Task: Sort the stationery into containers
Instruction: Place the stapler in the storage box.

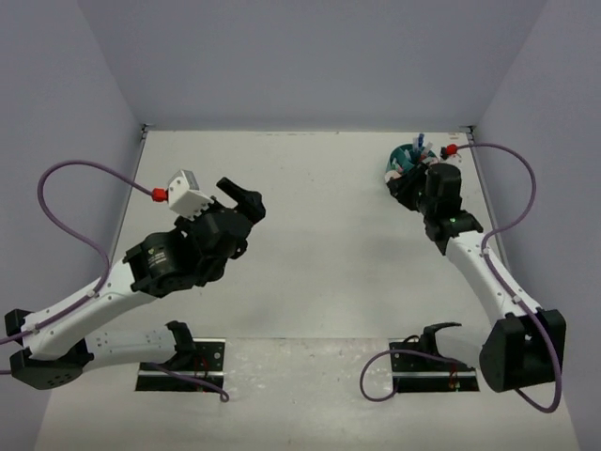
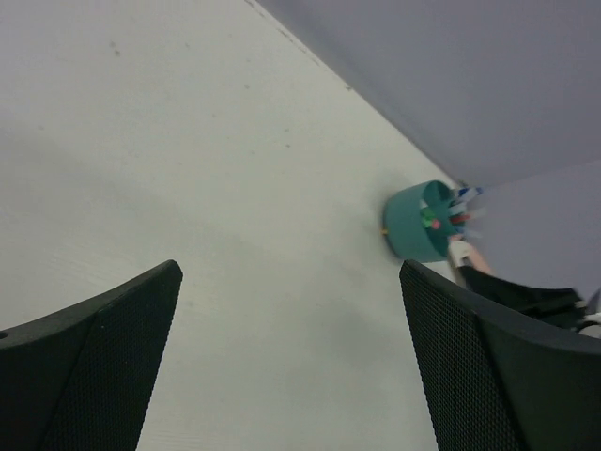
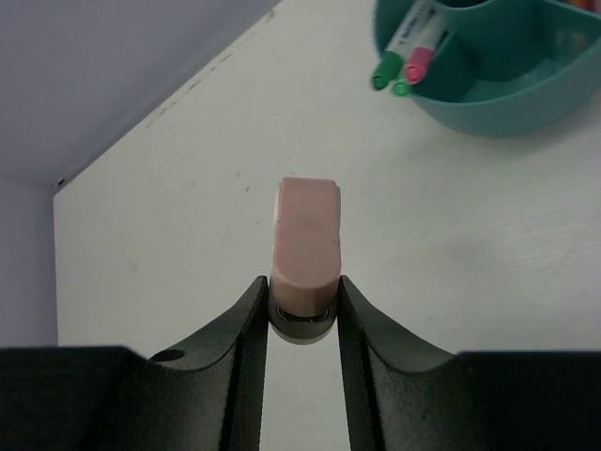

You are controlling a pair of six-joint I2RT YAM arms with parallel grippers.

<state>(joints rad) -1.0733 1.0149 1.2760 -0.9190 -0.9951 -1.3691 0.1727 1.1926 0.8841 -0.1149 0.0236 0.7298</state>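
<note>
The round teal organizer [image 1: 406, 160] stands at the far right of the table. It also shows in the left wrist view [image 2: 420, 222] and in the right wrist view [image 3: 498, 66], with a green-tipped and a pink-tipped marker [image 3: 406, 58] standing in it. My right gripper [image 3: 302, 293] is shut on a pink stapler [image 3: 305, 240] with a grey base. It holds it above the table, just short of the organizer [image 1: 411, 186]. My left gripper [image 2: 291, 282] is open and empty, raised over the left half of the table [image 1: 246, 201].
Grey walls enclose the table on the left, back and right. The organizer sits close to the back right corner. Purple cables loop off both arms.
</note>
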